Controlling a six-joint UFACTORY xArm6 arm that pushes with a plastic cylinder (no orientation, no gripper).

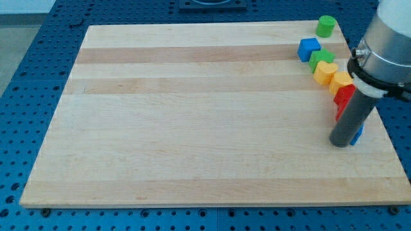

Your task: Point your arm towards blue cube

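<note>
The blue cube [309,49] sits near the board's top right, at the head of a slanting row of blocks. Below it come a green block [322,58], a yellow block [325,71], an orange-yellow block [341,80] and a red block [343,97]. My tip [341,142] rests on the board at the lower end of this row, just below the red block and well below the blue cube. A second blue block [358,134] is mostly hidden behind the rod. A green cylinder [326,25] stands alone at the top right corner.
The wooden board [192,115] lies on a blue perforated table [26,77]. The arm's white and black body [385,51] hangs over the board's right edge.
</note>
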